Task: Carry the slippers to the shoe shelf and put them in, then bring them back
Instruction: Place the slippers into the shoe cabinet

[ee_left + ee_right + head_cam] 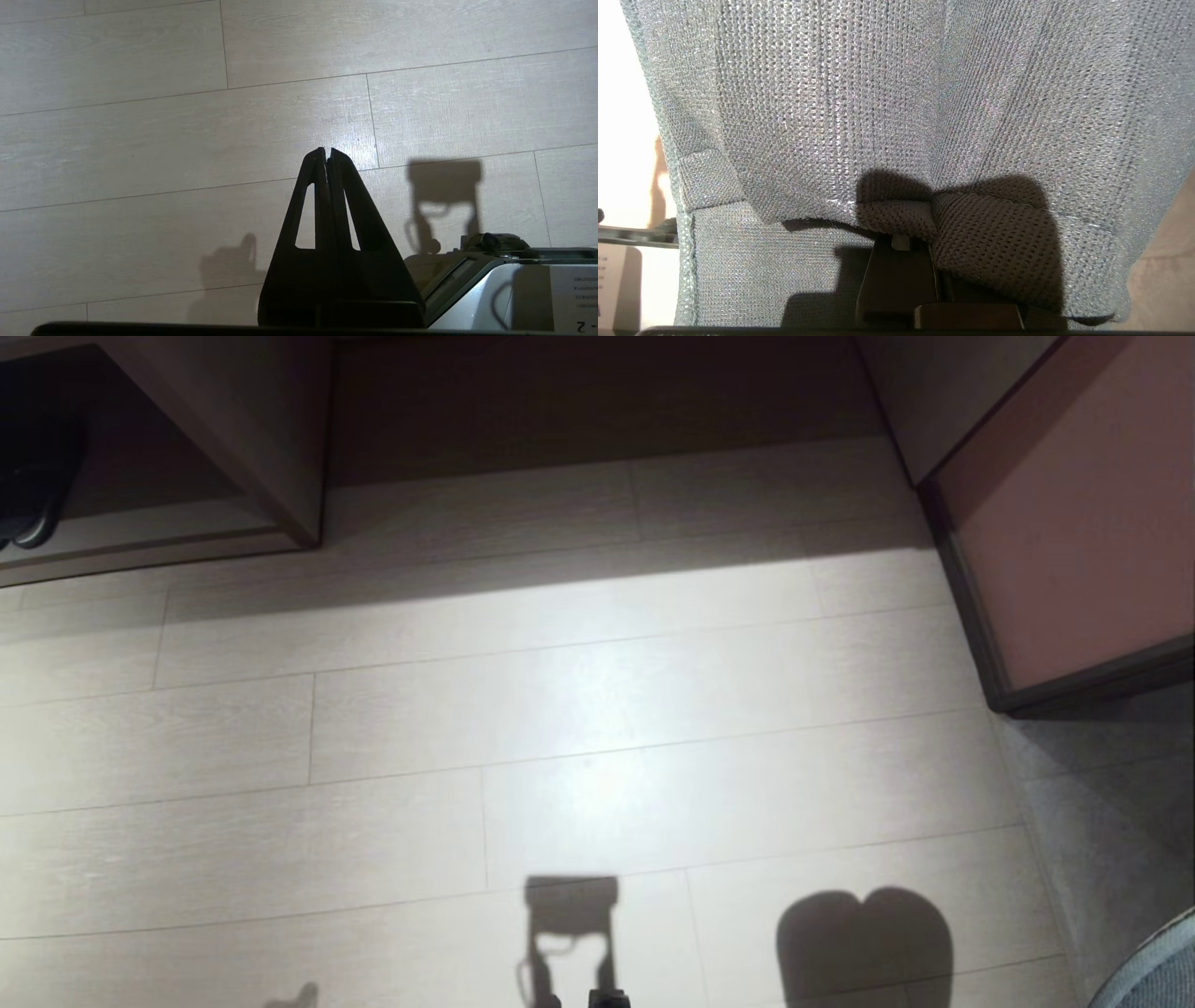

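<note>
Grey-blue slippers [896,116]: knit fabric pinched in right end effector [901,242], near right.
Left end effector [327,154]: fingers together, empty, above pale plank floor [560,709].
Shoe shelf [168,537]: far left.

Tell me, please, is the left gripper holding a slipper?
No: in the left wrist view the left gripper has its fingers pressed together on nothing, above bare floor; the grey-blue slippers hang from the right gripper.

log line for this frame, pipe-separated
phase: carrying | right gripper: shut on slippers | left gripper: shut, empty, over floor | shoe shelf: ahead-left, black pair inside
</note>
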Available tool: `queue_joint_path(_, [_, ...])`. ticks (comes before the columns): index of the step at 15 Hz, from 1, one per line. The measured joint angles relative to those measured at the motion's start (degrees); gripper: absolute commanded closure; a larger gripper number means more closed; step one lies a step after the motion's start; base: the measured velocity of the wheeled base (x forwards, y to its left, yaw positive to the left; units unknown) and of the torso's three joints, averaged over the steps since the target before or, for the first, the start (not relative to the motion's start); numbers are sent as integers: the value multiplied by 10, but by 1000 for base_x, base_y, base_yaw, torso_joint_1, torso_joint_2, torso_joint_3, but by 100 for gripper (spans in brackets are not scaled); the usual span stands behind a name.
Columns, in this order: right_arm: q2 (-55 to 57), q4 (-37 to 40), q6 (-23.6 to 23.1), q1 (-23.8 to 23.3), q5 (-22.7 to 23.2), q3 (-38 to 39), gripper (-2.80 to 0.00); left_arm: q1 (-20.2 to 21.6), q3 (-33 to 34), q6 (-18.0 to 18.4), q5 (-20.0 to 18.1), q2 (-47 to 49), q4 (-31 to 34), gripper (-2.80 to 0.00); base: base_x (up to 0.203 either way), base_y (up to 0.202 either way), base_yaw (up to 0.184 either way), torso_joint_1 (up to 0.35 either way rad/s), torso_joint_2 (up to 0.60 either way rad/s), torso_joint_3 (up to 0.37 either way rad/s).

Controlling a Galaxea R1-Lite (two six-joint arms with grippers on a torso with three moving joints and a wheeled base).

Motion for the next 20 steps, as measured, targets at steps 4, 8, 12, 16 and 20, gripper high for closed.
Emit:
queue_joint_path(4, [0,0,-1,0,0,0,0,0,0,0,0,0,0,0,0,0,0,4,5,201])
queue_joint_path(8, [0,-1,0,0,0,0,0,0,0,-1,0,0,0,0,0,0,0,4,3,204])
queue_joint_path(12, [0,-1,0,0,0,0,0,0,0,-1,0,0,0,0,0,0,0,2,0,202])
queue_joint_path(16, [0,-1,0,0,0,0,0,0,0,-1,0,0,0,0,0,0,0,2,-2,200])
queue_joint_path(20, [1,0,0,0,0,0,0,0,0,-1,1,0,0,0,0,0,0,2,1,199])
